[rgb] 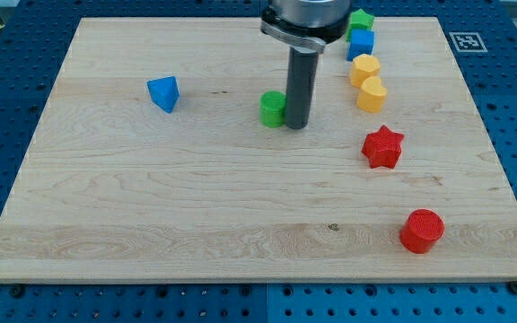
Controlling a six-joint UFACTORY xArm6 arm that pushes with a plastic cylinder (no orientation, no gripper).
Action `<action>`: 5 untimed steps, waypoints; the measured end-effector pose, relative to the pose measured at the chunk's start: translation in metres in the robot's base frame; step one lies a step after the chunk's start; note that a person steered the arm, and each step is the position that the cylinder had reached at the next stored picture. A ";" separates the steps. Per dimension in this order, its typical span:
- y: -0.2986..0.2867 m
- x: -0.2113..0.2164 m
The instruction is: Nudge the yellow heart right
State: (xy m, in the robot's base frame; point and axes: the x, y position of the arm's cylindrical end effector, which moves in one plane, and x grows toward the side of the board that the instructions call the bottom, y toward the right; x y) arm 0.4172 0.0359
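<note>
The yellow heart (372,93) lies on the wooden board at the view's upper right, just below a yellow hexagon-like block (363,68). My tip (295,124) rests on the board well to the left of the heart, touching or right beside the right side of a green block (272,109). The rod rises from the tip to the view's top.
A blue cube (361,43) and a green block (361,20) stand above the yellow pair. A red star (383,147) lies below the heart. A red cylinder (422,231) is at the lower right. A blue triangular block (163,92) sits at the left.
</note>
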 end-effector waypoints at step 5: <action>0.005 -0.013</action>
State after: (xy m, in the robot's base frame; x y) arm 0.4042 0.0412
